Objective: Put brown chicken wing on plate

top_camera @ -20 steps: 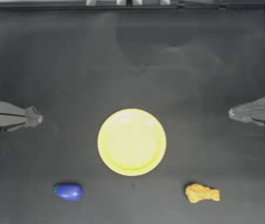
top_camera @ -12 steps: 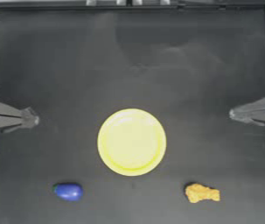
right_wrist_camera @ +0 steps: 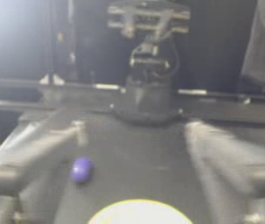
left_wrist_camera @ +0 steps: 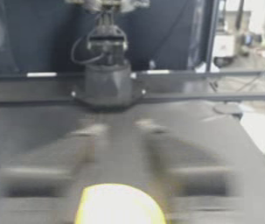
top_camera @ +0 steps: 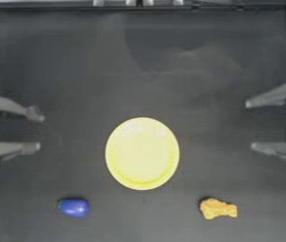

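Golden-orange and lumpy, the wing (top_camera: 218, 208) lies near the tabletop's (top_camera: 170, 71) front edge, toward its right corner, apart from the yellow plate (top_camera: 142, 153) that sits bare at the middle of the front half. Both tools are parked at the side edges with jaws spread wide: the left tool (top_camera: 37, 131) at the left edge, the right tool (top_camera: 252, 125) at the right edge, each well apart from the wing. Nothing is held, so the task looks not yet begun. The risks lie ahead. The wing is small and irregular, and jaws closing off-centre could squeeze it out sideways or nudge it toward the front edge, which is near. A descent too shallow may pinch only a knob of it, and it could drop short of the plate's rim during the carry. A blue rounded object (top_camera: 74, 207) lies near the front-left corner; it should not be mistaken for the target. A release from too high could let the wing bounce off the shallow plate. The tabletop is dark, matte and bordered by a raised frame; in the left wrist view, cables and cluttered equipment stand beyond the far side.
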### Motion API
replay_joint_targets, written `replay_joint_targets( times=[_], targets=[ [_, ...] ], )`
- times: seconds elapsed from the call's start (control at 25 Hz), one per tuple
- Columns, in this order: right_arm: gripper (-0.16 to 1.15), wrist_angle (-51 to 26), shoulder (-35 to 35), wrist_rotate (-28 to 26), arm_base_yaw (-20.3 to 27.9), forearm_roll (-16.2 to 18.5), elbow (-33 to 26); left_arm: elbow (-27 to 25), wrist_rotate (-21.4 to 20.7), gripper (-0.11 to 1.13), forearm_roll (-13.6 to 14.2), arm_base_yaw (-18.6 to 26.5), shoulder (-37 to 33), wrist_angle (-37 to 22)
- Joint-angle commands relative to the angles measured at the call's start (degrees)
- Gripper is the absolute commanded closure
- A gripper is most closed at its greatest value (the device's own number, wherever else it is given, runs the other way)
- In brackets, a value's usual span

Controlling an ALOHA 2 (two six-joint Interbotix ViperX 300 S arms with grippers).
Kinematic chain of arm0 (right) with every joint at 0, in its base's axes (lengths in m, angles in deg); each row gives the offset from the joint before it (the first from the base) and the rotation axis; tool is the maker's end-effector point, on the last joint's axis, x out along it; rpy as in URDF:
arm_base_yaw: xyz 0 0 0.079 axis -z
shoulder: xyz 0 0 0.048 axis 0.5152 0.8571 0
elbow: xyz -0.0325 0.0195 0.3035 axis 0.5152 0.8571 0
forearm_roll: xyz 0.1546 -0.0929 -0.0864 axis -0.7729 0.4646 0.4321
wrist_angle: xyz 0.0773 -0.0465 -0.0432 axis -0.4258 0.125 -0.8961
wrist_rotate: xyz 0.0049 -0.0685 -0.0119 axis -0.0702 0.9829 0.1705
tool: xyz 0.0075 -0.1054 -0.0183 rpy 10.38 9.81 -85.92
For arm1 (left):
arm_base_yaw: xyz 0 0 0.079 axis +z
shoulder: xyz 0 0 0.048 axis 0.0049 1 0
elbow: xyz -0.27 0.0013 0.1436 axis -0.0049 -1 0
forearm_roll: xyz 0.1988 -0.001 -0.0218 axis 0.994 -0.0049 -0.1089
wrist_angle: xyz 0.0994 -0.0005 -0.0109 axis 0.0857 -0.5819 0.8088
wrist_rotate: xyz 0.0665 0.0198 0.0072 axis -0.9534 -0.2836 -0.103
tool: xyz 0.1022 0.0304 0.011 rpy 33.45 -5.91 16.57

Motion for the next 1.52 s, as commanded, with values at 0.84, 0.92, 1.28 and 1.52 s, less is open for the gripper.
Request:
replay_joint_targets(
  times=[0.84,0.92,1.28,1.52],
  targets=[
    [0.0,-64.2,17.3,-5.2,-5.3,-1.5,-29.6,1.7,0.4,-0.01,-0.3,1.2,0.2,-4.1],
    [0.0,-67.7,20.0,-8.3,-7.6,1.6,-31.9,1.6,0.4,-0.01,-0.4,1.4,0.2,-4.2],
    [0.0,-71.8,29.2,-22.4,-17.2,9.4,-34.5,1.6,0.4,-0.01,-0.3,1.8,0.2,-5.2],
    [0.0,-71.7,34.2,-28.4,-20.6,8.8,-34.9,1.3,0.4,-0.01,-0.4,1.8,-0.2,-5.3]
  ],
)
